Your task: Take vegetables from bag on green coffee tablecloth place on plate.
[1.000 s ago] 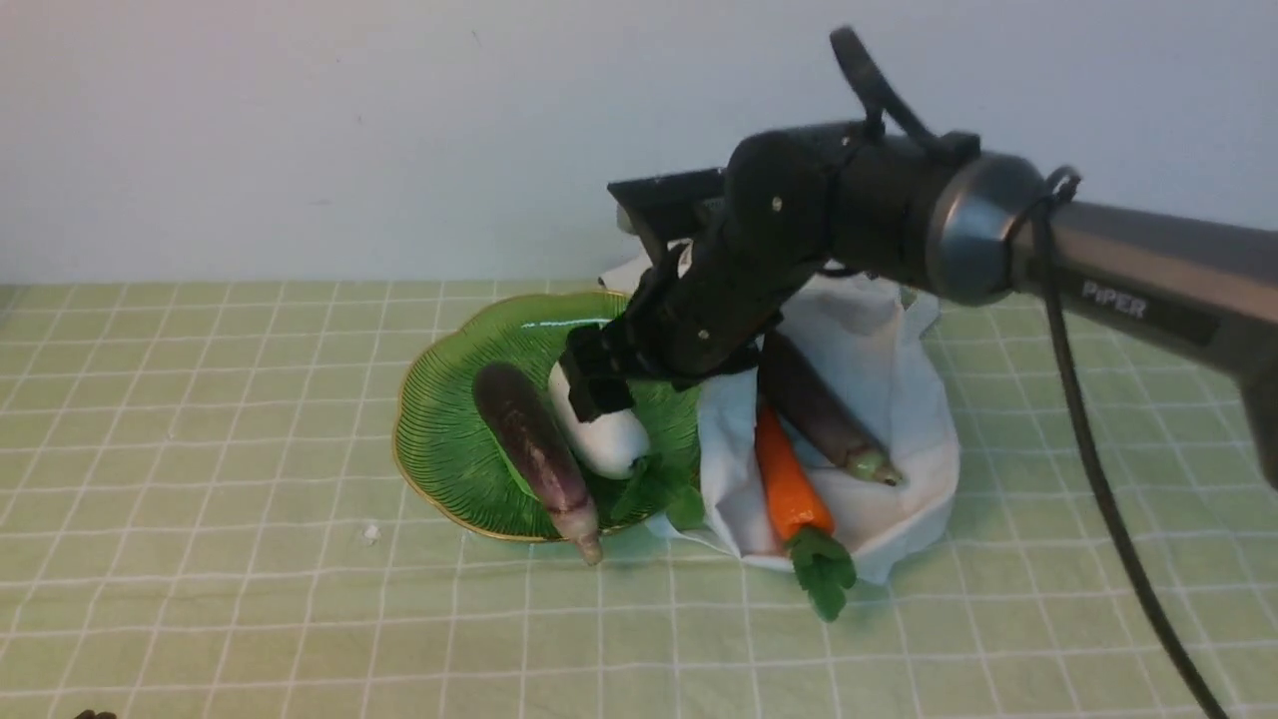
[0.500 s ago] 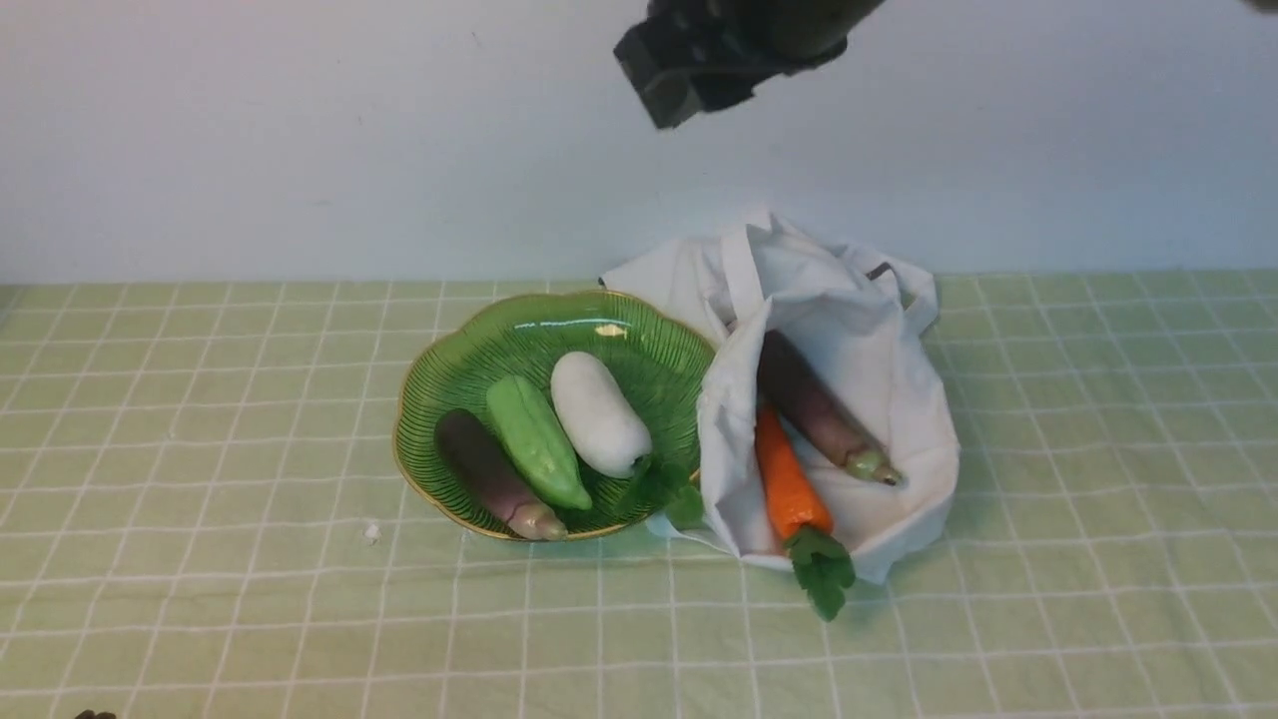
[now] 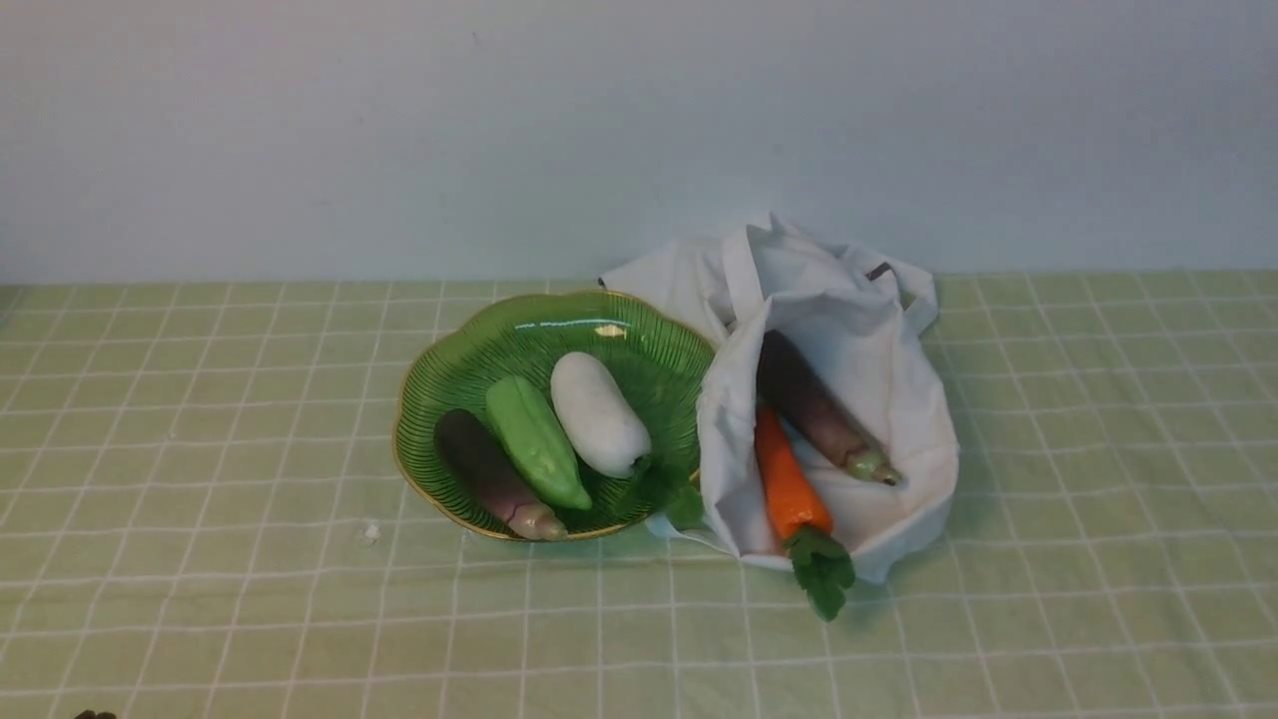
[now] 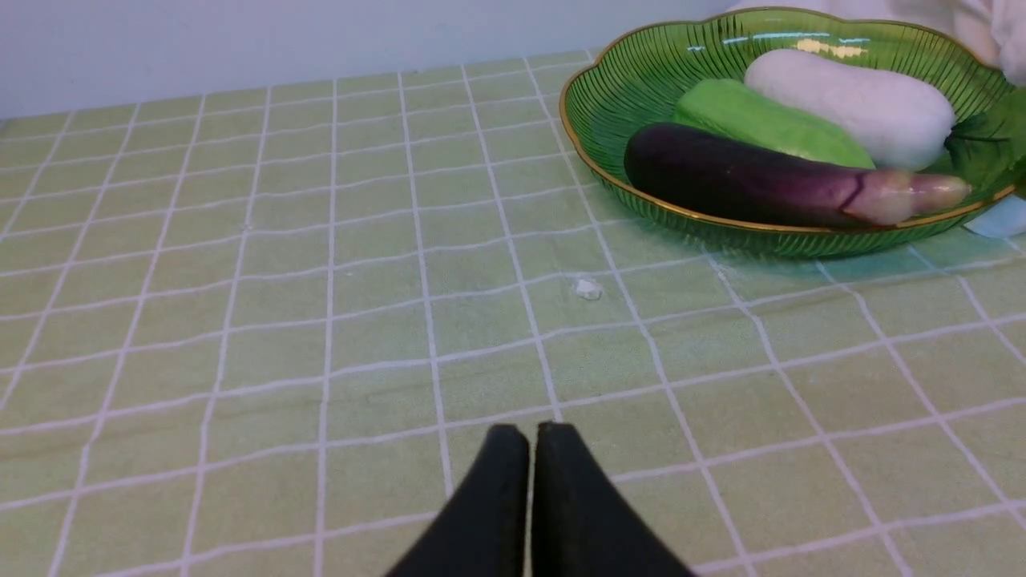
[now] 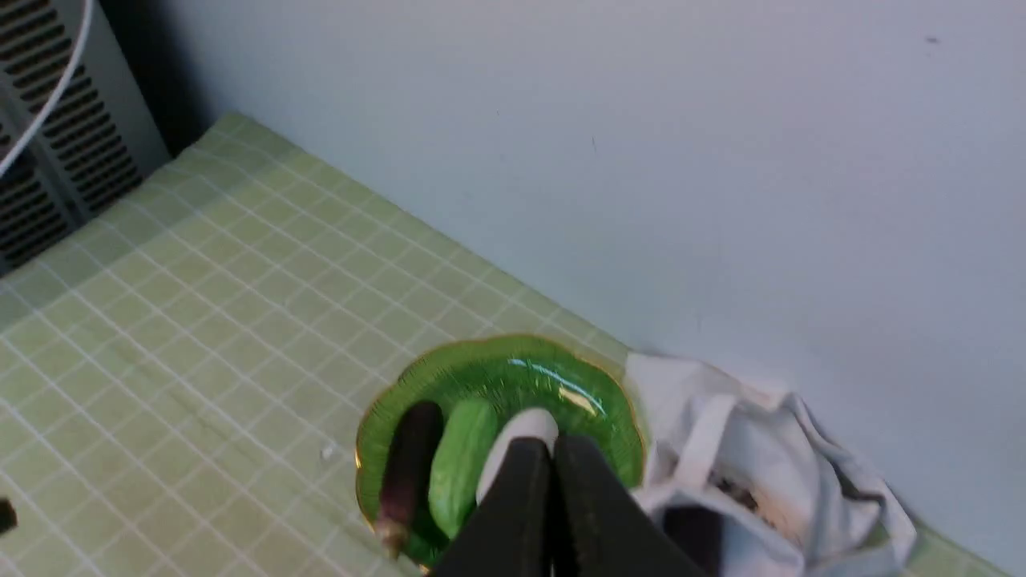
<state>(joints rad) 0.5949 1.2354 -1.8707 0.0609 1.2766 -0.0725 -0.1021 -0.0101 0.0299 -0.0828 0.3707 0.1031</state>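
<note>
Keeping narrow, tips together w/ nothing btwn them, the L tool (image 4: pixel 531 449) touches no veg. The R tool (image 5: pixel 553 461) is also closed up, nothing gripped, apart from all the veg.

Desk has a pale green cloth (image 3: pixel 250 419) w/ thin white grid lines; a small white spot (image 3: pixel 371 533) sits on it, ahead of the L tool. Farther ahead & to that tool's right is the green plate (image 3: pixel 639 335), gold-rimmed. In it, L to R: a dark eggplant (image 3: pixel 484 469), stem end on the near rim; a green veg (image 3: pixel 534 434); a white veg (image 3: pixel 599 414). Green leaves (image 3: pixel 664 489) lie at the plate's R edge, nr the bag.

Next R, beyond the R tool's tips, the white cloth bag (image 3: pixel 919 399) lies open, its side against the plate. Inside: an orange carrot (image 3: pixel 789 479), leafy top out over the bag's near edge, then a 2nd eggplant (image 3: pixel 814 399), stem twd the near side. Plain pale wall (image 3: pixel 399 130) behind the desk; a vented grey panel (image 5: pixel 88 104) past its L end.

Arms: both tools outside the main part of the front view. L one is low, aimed fwd over the cloth; R one is high, its wrist cam rolled, looking fwd & down at plate & bag.
</note>
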